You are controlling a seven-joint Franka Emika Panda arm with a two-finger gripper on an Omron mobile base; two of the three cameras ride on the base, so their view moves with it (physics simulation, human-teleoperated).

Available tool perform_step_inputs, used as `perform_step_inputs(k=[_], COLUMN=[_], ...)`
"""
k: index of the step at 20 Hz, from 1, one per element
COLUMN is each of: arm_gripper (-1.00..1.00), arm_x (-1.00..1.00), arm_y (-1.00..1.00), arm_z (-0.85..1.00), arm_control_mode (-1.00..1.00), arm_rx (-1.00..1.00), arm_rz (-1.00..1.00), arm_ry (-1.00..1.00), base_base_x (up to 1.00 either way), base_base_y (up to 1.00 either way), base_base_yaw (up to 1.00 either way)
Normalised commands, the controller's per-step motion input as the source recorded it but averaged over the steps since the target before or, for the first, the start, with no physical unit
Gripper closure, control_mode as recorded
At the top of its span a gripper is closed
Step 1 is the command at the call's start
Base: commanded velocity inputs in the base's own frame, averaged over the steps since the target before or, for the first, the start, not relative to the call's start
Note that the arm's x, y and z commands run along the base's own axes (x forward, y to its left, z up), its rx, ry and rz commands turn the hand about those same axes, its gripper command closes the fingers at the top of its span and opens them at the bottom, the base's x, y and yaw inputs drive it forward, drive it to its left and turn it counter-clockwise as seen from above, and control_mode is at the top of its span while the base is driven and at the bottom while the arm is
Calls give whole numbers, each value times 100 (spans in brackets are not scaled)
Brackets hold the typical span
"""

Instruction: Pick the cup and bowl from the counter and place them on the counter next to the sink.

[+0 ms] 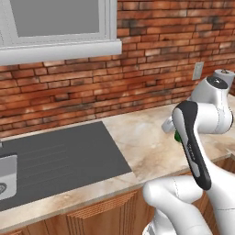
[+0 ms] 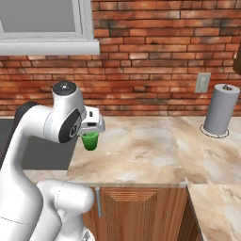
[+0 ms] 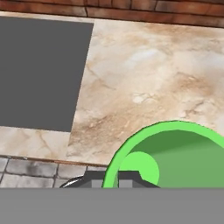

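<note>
My gripper (image 2: 90,133) is shut on the rim of the small green cup (image 2: 89,140), which hangs upright a little above the beige counter (image 2: 141,146). In the hand view the cup (image 3: 175,157) is large at the lower right, with one fingertip (image 3: 116,177) dark against its rim. From the left base view only a green sliver of the cup (image 1: 176,136) peeks out behind my forearm. The dark grey sink (image 1: 59,156) lies to the left of the cup, its edge close by in the hand view (image 3: 39,70). The bowl is out of view.
A grey paper towel roll (image 2: 221,109) stands at the back right by a wall outlet (image 2: 203,82). The brick wall (image 1: 151,59) runs behind the counter under a window sill (image 1: 59,50). Wooden cabinets (image 2: 136,212) front the counter.
</note>
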Motion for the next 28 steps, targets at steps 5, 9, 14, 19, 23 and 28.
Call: perform_step_inputs(k=[5, 9, 14, 19, 23, 28], arm_gripper=[100, 100, 100, 100, 100, 100], arm_x=[0, 0, 0, 16, 40, 45], arm_y=[10, 21, 13, 16, 19, 22], arm_z=[-15, -13, -14, -35, -42, -37], arm_control_mode=[-100, -100, -100, -100, -100, -100], arm_rx=[1, 0, 0, 0, 0, 0], arm_rz=[2, 1, 0, 0, 0, 0], arm_ry=[1, 0, 0, 0, 0, 0], base_base_x=[0, 0, 0, 0, 0, 0], base_base_y=[0, 0, 0, 0, 0, 0], base_base_yaw=[0, 0, 0, 0, 0, 0])
